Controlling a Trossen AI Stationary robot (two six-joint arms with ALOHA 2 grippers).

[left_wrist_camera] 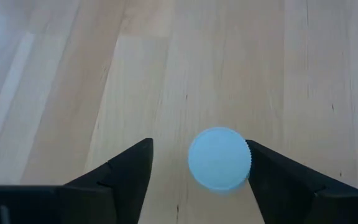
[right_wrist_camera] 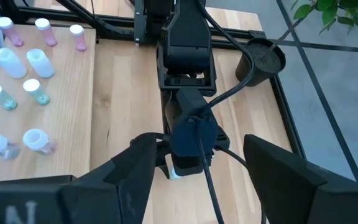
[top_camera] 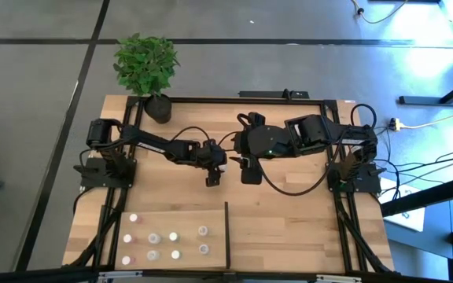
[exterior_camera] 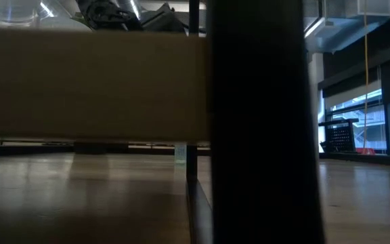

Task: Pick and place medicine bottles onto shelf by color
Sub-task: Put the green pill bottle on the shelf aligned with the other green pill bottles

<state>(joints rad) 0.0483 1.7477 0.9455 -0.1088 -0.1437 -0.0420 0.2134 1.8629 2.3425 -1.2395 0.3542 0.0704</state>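
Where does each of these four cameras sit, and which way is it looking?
High view: overhead, straight down; both arms, shelf.
Low view: table height, level across; a dark post blocks much, no gripper shows.
Left wrist view: on the left arm, looking down; left gripper open around a bottle.
Right wrist view: on the right arm, facing the left arm; right gripper open.
Shared: bottles, high and right wrist.

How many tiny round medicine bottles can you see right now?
10. Nine bottles stand on the light-wood shelf: three in its left column, then three pairs rightward. One pale-blue-capped bottle stands on the wooden tabletop between the left gripper's open fingers. More may be hidden.
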